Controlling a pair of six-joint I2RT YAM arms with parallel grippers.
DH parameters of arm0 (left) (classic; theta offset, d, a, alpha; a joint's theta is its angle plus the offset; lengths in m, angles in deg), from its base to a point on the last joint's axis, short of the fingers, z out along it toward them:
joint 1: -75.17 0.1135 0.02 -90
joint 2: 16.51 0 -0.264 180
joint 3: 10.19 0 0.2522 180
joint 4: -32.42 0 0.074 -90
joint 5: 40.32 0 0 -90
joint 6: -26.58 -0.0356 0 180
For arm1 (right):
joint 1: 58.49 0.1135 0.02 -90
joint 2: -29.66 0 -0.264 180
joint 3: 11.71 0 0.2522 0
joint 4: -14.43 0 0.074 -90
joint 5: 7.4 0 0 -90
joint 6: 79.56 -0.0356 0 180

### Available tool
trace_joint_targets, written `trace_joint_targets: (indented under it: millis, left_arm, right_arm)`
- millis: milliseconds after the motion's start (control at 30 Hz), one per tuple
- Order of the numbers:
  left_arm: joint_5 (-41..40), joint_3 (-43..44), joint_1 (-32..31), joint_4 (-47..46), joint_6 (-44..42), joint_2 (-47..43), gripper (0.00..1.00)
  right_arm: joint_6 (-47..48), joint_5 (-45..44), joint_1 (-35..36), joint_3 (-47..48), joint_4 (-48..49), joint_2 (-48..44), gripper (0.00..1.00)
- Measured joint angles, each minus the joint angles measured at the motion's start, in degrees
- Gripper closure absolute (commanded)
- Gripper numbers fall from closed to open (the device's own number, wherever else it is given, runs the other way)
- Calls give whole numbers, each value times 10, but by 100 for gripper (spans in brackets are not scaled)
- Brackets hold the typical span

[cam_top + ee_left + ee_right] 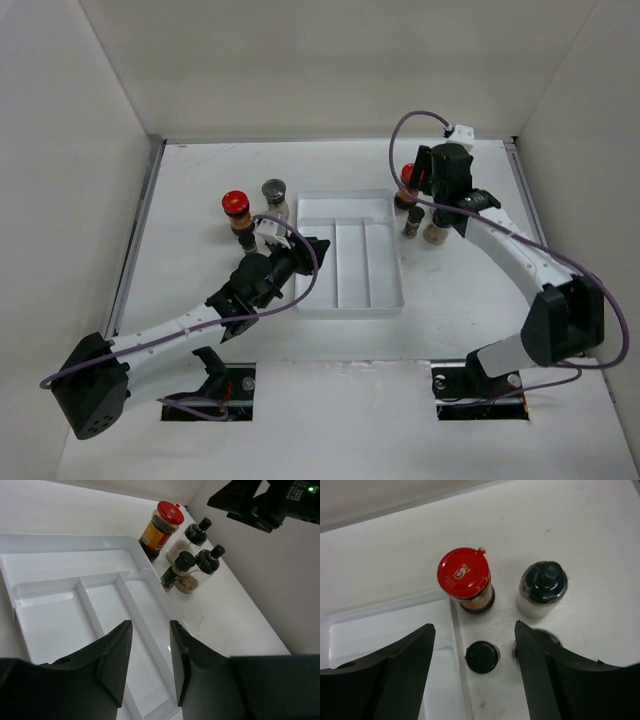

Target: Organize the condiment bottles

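The right gripper (472, 667) hovers spread above a red-capped jar (465, 577) beside the glossy white tray (352, 250). The left gripper (149, 665) hangs over the tray, fingers pressed near together, empty.

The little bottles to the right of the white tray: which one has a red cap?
The brown-filled jar standing against the tray's far right corner; the three bottles beside it, like the pale one, all have black caps.

A white four-compartment tray (348, 297) lies on the table (200, 180).

Glossy white plastic tray (60, 542); glass jar (475, 597), glossy red cap.
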Motion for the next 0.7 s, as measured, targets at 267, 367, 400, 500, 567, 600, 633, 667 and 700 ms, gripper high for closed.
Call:
trace_joint_targets:
  millis: [267, 367, 400, 500, 567, 600, 633, 667, 700]
  left_arm:
    - [7, -15, 6, -47, 5, 2, 38]
    - [9, -18, 7, -60, 5, 9, 36]
    - [9, -18, 8, -63, 5, 11, 35]
    - [10, -18, 9, -70, 6, 19, 35]
    - [10, -18, 11, -72, 7, 23, 34]
    - [10, -18, 11, -75, 7, 24, 34]
    - [10, -18, 11, -76, 8, 26, 34]
    - [10, -18, 11, -79, 9, 29, 34]
    - [10, -19, 11, -81, 10, 31, 34]
  right_arm:
    - [35, 22, -9, 113, 0, 153, 8]
    - [40, 24, -9, 126, 0, 176, 5]
    - [41, 24, -10, 129, 0, 181, 5]
    - [41, 24, -13, 134, 0, 197, 4]
    - [41, 24, -17, 141, 0, 209, 3]
    - [41, 24, -18, 144, 0, 216, 3]
    - [41, 24, -21, 148, 0, 224, 3]
    - [41, 24, -21, 151, 0, 231, 3]
    - [41, 25, -23, 155, 0, 239, 4]
